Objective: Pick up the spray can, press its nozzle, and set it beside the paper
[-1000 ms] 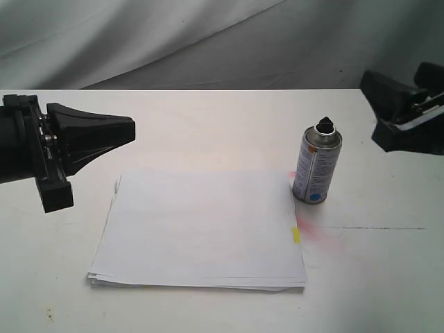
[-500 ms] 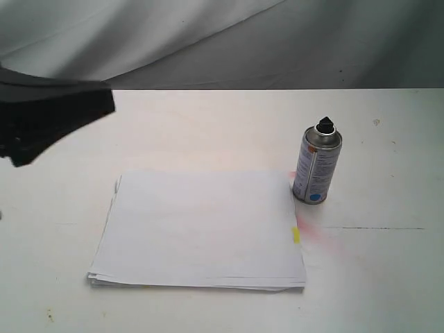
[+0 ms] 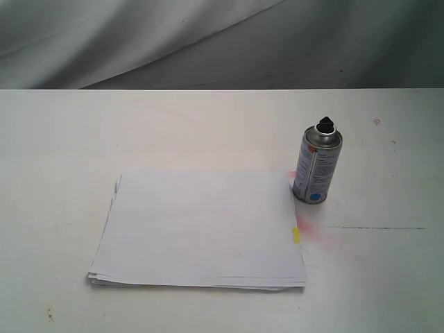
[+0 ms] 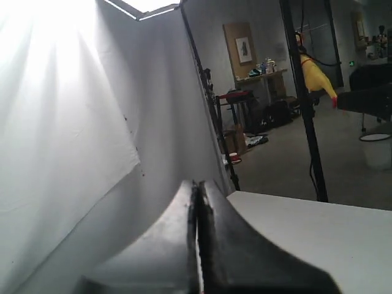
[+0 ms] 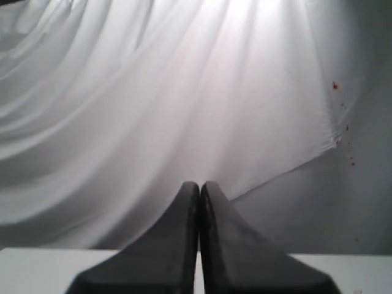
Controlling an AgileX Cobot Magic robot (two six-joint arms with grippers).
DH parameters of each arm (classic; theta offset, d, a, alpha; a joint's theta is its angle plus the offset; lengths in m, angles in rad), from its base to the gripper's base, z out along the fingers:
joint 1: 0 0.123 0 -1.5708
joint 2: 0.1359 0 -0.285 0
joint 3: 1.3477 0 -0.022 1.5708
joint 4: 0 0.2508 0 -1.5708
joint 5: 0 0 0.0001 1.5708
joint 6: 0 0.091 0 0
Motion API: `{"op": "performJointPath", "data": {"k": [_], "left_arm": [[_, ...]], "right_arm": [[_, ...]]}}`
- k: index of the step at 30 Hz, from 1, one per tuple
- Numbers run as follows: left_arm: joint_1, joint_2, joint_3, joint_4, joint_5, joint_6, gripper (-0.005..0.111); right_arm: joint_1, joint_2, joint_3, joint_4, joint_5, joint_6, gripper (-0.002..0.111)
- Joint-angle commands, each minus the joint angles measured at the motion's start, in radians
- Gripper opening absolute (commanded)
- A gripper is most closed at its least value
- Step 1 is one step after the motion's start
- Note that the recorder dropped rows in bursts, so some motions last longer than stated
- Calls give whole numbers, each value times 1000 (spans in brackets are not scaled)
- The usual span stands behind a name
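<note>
The silver spray can (image 3: 316, 166) stands upright on the white table, just off the far right corner of the paper (image 3: 201, 225). Its black nozzle (image 3: 325, 126) sits on top, and a blue dot shows near its base. The paper is a thin white stack with a small yellow tab (image 3: 296, 235) on its right edge. Neither arm appears in the exterior view. In the left wrist view my left gripper (image 4: 197, 187) is shut and empty, raised toward the white curtain. My right gripper (image 5: 199, 185) is also shut on nothing, facing the curtain.
A pink stain (image 3: 320, 237) marks the table (image 3: 208, 132) to the right of the paper, below the can. A white curtain (image 3: 139, 35) hangs behind the table's far edge. The left wrist view shows a room with stands and furniture beyond the curtain.
Both arms have left the exterior view: the left one withdrew off the left edge, the right one off the right edge. The can and paper have not moved.
</note>
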Motion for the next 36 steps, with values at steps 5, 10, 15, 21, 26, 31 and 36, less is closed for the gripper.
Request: {"op": "performJointPath", "data": {"k": [5, 10, 15, 21, 26, 31, 36], "left_arm": [[1, -3, 142, 9, -127, -16, 0], [1, -3, 258, -62, -236, 1, 0], [1, -3, 338, -96, -284, -6, 0], [1, -3, 375, -81, -184, -28, 0], [1, -3, 375, -81, -184, -28, 0], [1, -3, 375, -81, -184, -28, 0], [1, -3, 375, -81, -184, -28, 0]], "right_arm": [[4, -4, -9, 589, 173, -546, 0], [4, -4, 34, 632, 139, -626, 0], [4, -4, 59, 639, 152, -607, 0], [4, -4, 59, 639, 158, -601, 0], [4, -4, 59, 639, 158, -601, 0], [4, -4, 59, 639, 159, -599, 0], [4, -4, 59, 586, 135, -631, 0]]}}
